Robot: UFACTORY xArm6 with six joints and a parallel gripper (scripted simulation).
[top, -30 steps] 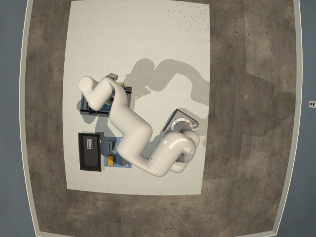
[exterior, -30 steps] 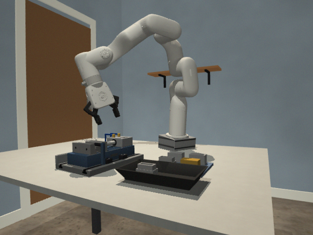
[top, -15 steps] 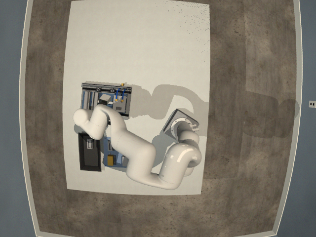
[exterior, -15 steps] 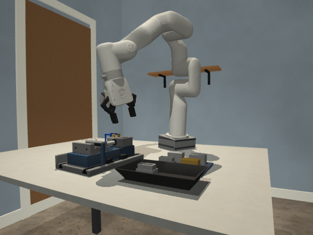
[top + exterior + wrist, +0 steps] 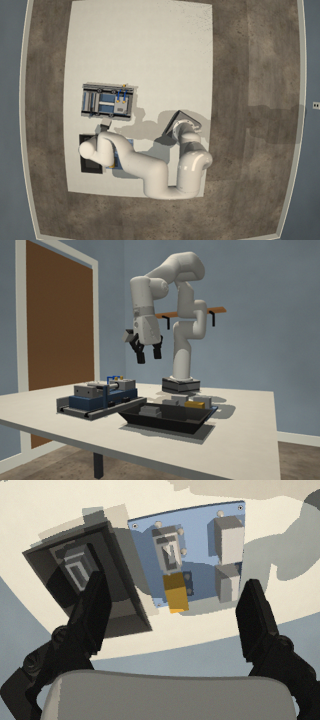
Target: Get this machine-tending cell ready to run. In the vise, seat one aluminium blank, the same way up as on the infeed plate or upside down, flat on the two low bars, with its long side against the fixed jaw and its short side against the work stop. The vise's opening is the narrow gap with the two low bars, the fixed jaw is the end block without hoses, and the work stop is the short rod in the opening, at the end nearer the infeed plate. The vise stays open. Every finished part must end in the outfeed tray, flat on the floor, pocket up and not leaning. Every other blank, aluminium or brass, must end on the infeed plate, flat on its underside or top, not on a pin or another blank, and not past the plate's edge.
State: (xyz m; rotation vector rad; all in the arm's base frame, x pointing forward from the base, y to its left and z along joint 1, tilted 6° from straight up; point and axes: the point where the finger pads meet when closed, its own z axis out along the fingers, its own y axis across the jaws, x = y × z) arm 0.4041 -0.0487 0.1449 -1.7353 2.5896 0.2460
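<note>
Arm folded high, gripper (image 5: 149,354) pointing down — fingers wide, empty — above the infeed plate (image 5: 200,527).

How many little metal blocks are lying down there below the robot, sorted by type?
Grey metal blocks with a pocket cut in: 2, one in the black tray, one on the blue plate
Plain grey metal blocks: 2
Yellow brass-coloured block: 1
Total: 5

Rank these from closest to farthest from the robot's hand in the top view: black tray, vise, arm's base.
1. Black tray: just below the hand, at the table's left.
2. Vise: beside the tray, higher in the picture.
3. Arm's base: far right, farthest.
</note>
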